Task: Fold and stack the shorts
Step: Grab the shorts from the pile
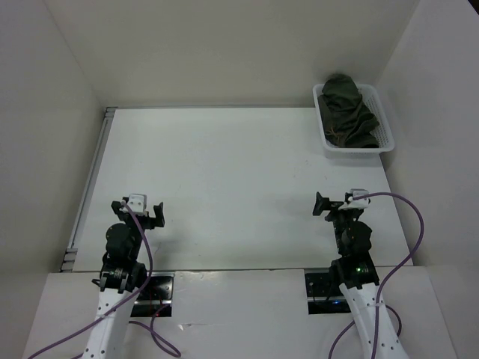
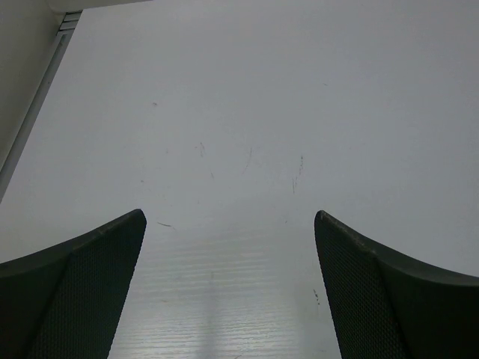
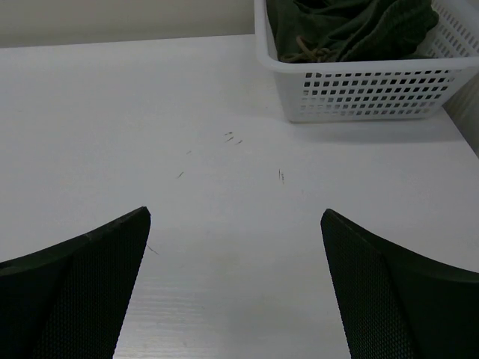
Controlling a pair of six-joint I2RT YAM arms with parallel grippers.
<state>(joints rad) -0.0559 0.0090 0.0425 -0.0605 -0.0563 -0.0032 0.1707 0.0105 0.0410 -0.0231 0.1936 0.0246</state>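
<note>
jo: while left hand (image 2: 230,217) and right hand (image 3: 236,213) hang spread wide and empty, where are the shorts (image 1: 347,112)?
sam: bunched in the white basket (image 1: 358,152), far right corner of the worktop (image 1: 239,172).

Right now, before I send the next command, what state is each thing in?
shorts: crumpled, unfolded, heaped inside the basket
basket: upright in the far right corner, holding the shorts
left gripper: open, holding nothing
right gripper: open, holding nothing, pointed toward the basket
</note>
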